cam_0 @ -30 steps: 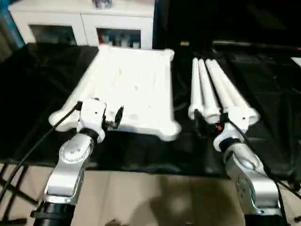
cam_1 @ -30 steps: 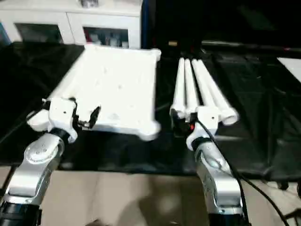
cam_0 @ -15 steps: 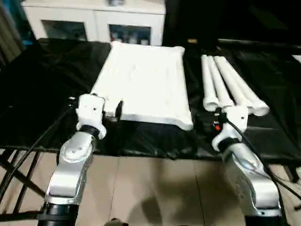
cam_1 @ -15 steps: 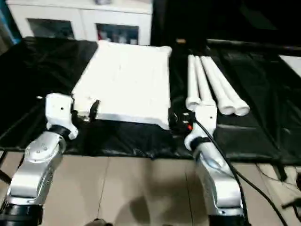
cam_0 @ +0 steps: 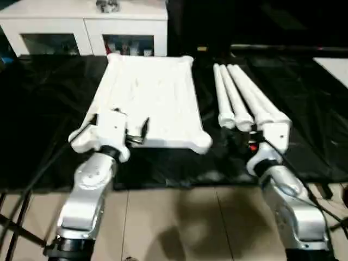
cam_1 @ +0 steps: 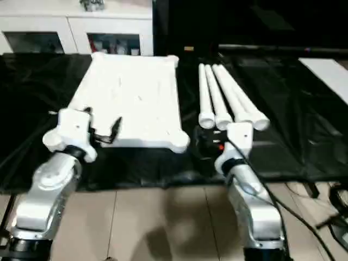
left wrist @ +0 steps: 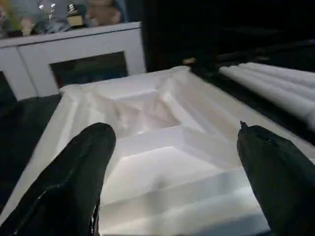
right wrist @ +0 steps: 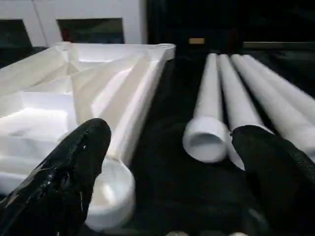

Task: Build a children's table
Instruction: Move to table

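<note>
The white tabletop [cam_0: 149,95] lies ribbed side up on the black-covered table, with round sockets at its corners. Right of it, several white tube legs [cam_0: 242,98] lie side by side, open ends toward me. My left gripper [left wrist: 172,132] is open at the tabletop's near edge, close to the near left corner, with the ribs [left wrist: 162,147] showing between its fingers. My right gripper [right wrist: 170,130] is open and empty, held above the table in front of the leg ends.
A white cabinet with glass doors [cam_0: 87,32] stands behind the table at the back left. Black cloth [cam_0: 38,109] covers the table to its front edge, with tan floor [cam_0: 179,223] below. A white sheet [cam_0: 334,68] lies at the far right. Cables trail from both arms.
The whole picture has shifted as the head camera moved. Both grippers stay open near the table's front, the left at the tabletop's near edge, the right by the leg ends.
</note>
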`<state>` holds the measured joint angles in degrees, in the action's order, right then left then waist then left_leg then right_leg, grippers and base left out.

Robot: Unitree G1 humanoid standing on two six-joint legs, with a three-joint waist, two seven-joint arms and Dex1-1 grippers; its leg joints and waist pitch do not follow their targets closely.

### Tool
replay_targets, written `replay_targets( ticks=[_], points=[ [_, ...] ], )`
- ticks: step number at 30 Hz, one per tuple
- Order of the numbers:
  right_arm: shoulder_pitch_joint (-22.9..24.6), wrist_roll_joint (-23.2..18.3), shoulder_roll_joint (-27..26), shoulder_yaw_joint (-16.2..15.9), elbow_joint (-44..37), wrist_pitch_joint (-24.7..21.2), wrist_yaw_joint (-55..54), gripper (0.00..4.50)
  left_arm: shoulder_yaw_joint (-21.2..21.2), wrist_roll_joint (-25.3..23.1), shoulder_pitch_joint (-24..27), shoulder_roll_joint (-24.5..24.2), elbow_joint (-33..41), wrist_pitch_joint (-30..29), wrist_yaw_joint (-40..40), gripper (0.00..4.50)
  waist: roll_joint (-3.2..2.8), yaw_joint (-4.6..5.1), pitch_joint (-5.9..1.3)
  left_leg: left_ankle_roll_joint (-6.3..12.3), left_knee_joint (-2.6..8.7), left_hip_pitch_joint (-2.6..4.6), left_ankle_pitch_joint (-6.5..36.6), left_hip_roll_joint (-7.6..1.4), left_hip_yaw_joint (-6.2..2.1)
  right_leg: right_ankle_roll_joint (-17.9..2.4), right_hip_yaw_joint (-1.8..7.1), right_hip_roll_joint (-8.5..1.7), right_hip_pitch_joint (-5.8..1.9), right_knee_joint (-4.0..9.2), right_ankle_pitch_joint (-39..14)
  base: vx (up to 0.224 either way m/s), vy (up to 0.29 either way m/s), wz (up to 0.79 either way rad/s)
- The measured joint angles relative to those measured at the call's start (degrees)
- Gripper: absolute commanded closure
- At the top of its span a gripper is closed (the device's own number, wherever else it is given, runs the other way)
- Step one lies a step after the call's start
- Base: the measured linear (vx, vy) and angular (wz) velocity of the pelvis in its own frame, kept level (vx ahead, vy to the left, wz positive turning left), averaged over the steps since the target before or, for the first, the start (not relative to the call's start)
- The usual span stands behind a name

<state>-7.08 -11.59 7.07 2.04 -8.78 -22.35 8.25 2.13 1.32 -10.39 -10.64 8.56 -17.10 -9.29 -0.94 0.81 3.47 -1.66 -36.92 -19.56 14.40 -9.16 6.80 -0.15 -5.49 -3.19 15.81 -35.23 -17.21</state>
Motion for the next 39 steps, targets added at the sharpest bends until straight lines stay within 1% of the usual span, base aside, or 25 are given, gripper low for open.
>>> replay_targets(
  ticks=[1,3,4,5,6,7,8,9,10,11,12,13,14,15,16,18,19,21,25,28,30,32,36,37,39],
  points=[
    [-0.6,-0.1,-0.8,-1.4,-0.1,0.0,0.5,0.0,-0.7,0.0,0.6,-0.3,-0.1,-0.1,0.0,0.05,0.4,0.76,-0.24,0.44,0.54,0.54,0.2,0.58,-0.26,-2.1,0.34,-0.09,0.75,-2.05,-1.1,0.222,0.013,0.0],
    [-1.1,0.0,-0.9,-2.0,-0.2,0.0,0.8,0.0,-1.6,-0.1,0.7,-0.7,-0.2,-0.2,0.0,0.05,0.61,1.25,-0.38,0.84,0.63,1.4,1.2,1.02,-0.39,-1.6,0.84,-0.21,3.52,-6.23,-1.2,0.208,-0.003,-0.03],
    [-1.1,0.0,-0.7,-2.0,-0.2,-0.1,0.8,0.0,-1.6,-0.1,0.6,-0.6,-0.1,-0.2,0.0,0.05,1.09,1.8,-0.67,0.72,0.63,1.82,1.7,1.51,-0.23,-0.4,1.74,-0.35,5.72,-6.82,-0.6,0.171,-0.054,-0.05],
    [-1.1,0.0,-0.5,-1.9,-0.2,-0.1,0.7,0.0,-1.4,-0.1,0.6,-0.6,0.0,-0.2,0.0,0.05,2.0,2.16,-0.95,0.67,0.65,2.18,2.2,2.21,0.28,0.0,2.41,-0.98,6.99,-5.31,0.3,0.171,-0.054,-0.05],
    [-1.0,0.0,-0.3,-1.6,-0.2,-0.1,0.7,0.0,-1.1,-0.1,0.5,-0.5,0.0,-0.2,0.0,0.05,3.34,2.15,-1.14,0.9,0.41,2.35,2.9,3.38,0.75,0.8,3.75,-1.92,7.08,-3.42,3.4,0.142,-0.091,0.07],
    [-0.2,0.0,0.7,-0.7,-0.1,-0.1,0.6,0.0,0.0,0.0,0.4,0.8,-0.3,-0.3,-0.1,0.05,3.1,1.61,-0.98,3.5,-1.42,2.39,4.4,3.41,0.72,0.4,4.62,-1.1,6.24,-3.68,1.8,0.168,-0.078,0.02],
    [0.1,0.1,1.1,0.2,0.2,-0.2,0.5,0.0,1.3,0.0,0.4,1.3,-0.2,-0.3,-0.4,0.05,2.88,0.85,-1.02,5.88,-3.35,1.89,5.1,3.57,0.04,0.0,4.87,-0.81,5.58,-3.26,1.6,0.168,-0.078,0.02],
    [0.1,0.2,1.4,0.7,0.3,-0.2,0.4,0.0,1.9,0.0,0.4,1.3,-0.2,-0.3,-0.5,0.05,2.54,0.52,-1.17,5.59,-6.01,0.3,4.9,3.79,-0.73,-0.2,4.96,-0.22,4.72,-2.49,1.6,0.206,-0.047,-0.06],
    [0.1,0.2,1.6,0.8,0.2,-0.2,0.5,0.0,1.8,0.0,0.2,1.1,-0.2,-0.3,-0.5,0.05,2.4,-0.05,-1.2,4.98,-6.81,-1.18,4.5,3.91,-1.29,-0.5,4.73,0.17,3.44,-1.52,1.4,0.18,-0.027,0.0],
    [-0.1,0.2,2.1,0.7,0.1,-0.2,0.9,0.0,1.8,0.1,-0.1,0.6,-0.2,-0.3,-1.0,0.05,2.11,-0.6,-1.26,3.72,-5.91,-2.35,3.7,3.63,-1.43,-0.6,4.5,0.69,2.68,-1.05,1.1,0.18,-0.027,0.0],
    [-0.5,0.2,2.3,0.4,0.1,-0.2,1.2,0.0,1.6,0.3,-0.5,0.1,-0.2,-0.2,-1.8,0.05,1.21,-1.21,-1.25,3.05,-3.29,-3.31,2.3,2.88,-1.69,-0.8,3.85,1.45,2.02,-0.69,1.0,0.164,0.004,-0.04],
    [-1.2,0.2,2.7,0.1,0.0,-0.3,1.8,0.0,1.5,0.8,-0.9,-0.3,-0.3,0.0,-2.6,0.05,-0.79,-1.43,-1.33,1.29,0.01,-4.23,-2.9,1.22,-1.93,-0.6,2.45,2.93,1.4,-0.91,0.3,0.162,0.073,-0.07],
    [-1.3,0.1,2.4,-0.6,0.1,-0.4,2.6,0.0,1.5,1.3,-0.8,-0.8,-0.5,0.0,-3.7,0.05,-0.77,-1.44,-1.26,0.92,-0.97,-4.18,-2.3,0.96,-2.06,-0.4,2.11,2.59,1.58,-1.81,-0.4,0.162,0.073,-0.07],
    [-1.8,-0.3,2.6,-1.5,0.1,-0.6,4.1,0.0,1.7,1.5,-0.8,-2.0,-0.8,0.1,-5.5,0.05,-0.45,-1.3,-1.35,1.17,-1.11,-4.18,-2.0,1.36,-2.09,-0.8,2.02,2.06,2.38,-3.14,-0.6,0.158,0.087,0.01],
    [-2.3,-1.3,3.3,-2.1,0.0,-0.7,6.4,0.0,2.3,1.7,-0.9,-3.7,-1.5,0.3,-8.4,0.05,-0.39,-1.24,-1.38,1.37,-1.19,-4.17,-1.9,1.85,-2.08,-0.4,2.89,1.53,3.47,-4.05,0.1,0.091,0.06,0.02],
    [-2.3,-2.3,5.8,-2.4,0.0,-0.7,9.6,0.0,3.4,2.5,-1.3,-5.7,-1.8,1.1,-12.8,0.05,0.01,-1.54,-1.45,1.36,-1.06,-4.13,-1.9,3.28,-2.54,2.2,5.1,-0.27,5.04,-2.62,1.4,0.024,0.069,-0.02],
    [-2.2,-2.4,6.6,-2.0,0.0,-0.7,10.4,0.0,3.7,2.8,-1.5,-6.0,-1.9,1.3,-14.1,0.05,0.16,-1.53,-1.39,1.3,-0.97,-4.16,-1.9,3.77,-2.45,3.7,5.59,-1.13,5.44,-2.32,2.1,-0.066,0.039,-0.04],
    [-1.9,-3.0,9.3,-2.2,0.1,-0.8,14.1,0.0,6.6,4.3,-2.5,-7.3,-1.9,1.5,-19.7,0.05,0.27,-2.05,-1.34,1.09,-0.1,-4.34,-2.4,3.5,-1.6,3.5,5.57,-1.31,5.73,-2.22,2.5,-0.033,0.02,-0.02],
    [-1.8,-4.7,16.8,-4.2,0.0,-1.4,25.0,0.0,10.7,9.2,-4.3,-13.6,-2.1,-0.5,-34.5,0.21,0.27,-2.35,-1.13,0.74,0.63,-3.56,-2.8,1.81,0.49,2.3,4.95,-1.26,5.27,-1.61,3.2,-0.066,-0.022,0.0],
    [-1.5,-5.1,18.4,-5.3,-0.5,-2.1,28.8,0.0,12.0,10.1,-5.5,-14.7,-2.3,-1.7,-39.1,0.41,0.34,-2.54,-0.93,0.68,0.75,-3.04,-2.7,1.09,1.62,1.9,4.85,-1.32,4.98,-1.65,3.4,-0.07,-0.016,0.03],
    [-1.3,-5.6,20.1,-6.5,-1.1,-2.5,31.2,0.0,13.9,10.1,-6.5,-15.8,-2.8,-2.3,-41.9,0.41,0.36,-2.7,-0.87,0.54,0.95,-2.94,-2.8,1.02,1.84,1.9,4.88,-1.35,5.0,-1.64,3.4,-0.069,-0.009,0.02],
    [-0.7,-5.9,22.7,-7.4,-2.0,-3.2,33.9,0.0,16.2,9.3,-8.4,-16.1,-5.2,-2.8,-44.7,0.79,0.35,-2.78,-0.84,0.46,1.16,-2.79,-2.9,0.92,2.06,2.0,4.9,-1.37,5.03,-1.5,3.4,-0.053,-0.002,0.02],
    [0.5,-6.0,24.9,-8.4,-2.4,-3.9,36.5,0.0,18.6,6.6,-11.6,-14.9,-10.6,-2.5,-46.0,0.84,0.38,-2.62,-0.82,0.31,1.26,-2.7,-3.0,0.78,2.25,1.9,4.9,-1.38,4.95,-1.39,3.5,0.0,0.0,0.0],
    [0.7,-6.0,25.3,-8.6,-2.4,-4.0,37.0,0.0,19.0,6.2,-12.4,-14.5,-12.1,-2.3,-46.2,1.15,0.38,-2.6,-0.82,0.29,1.26,-2.73,-3.1,0.76,2.25,1.9,4.89,-1.38,5.02,-1.37,3.7,0.0,0.0,0.0],
    [0.9,-6.0,26.1,-8.9,-2.5,-4.3,37.7,0.0,20.0,5.3,-14.0,-13.7,-14.9,-1.7,-46.4,1.22,0.37,-2.49,-0.82,0.34,1.26,-2.72,-3.2,0.72,2.3,1.8,4.88,-1.39,5.04,-1.24,4.2,0.0,0.0,0.0]
  ],
)
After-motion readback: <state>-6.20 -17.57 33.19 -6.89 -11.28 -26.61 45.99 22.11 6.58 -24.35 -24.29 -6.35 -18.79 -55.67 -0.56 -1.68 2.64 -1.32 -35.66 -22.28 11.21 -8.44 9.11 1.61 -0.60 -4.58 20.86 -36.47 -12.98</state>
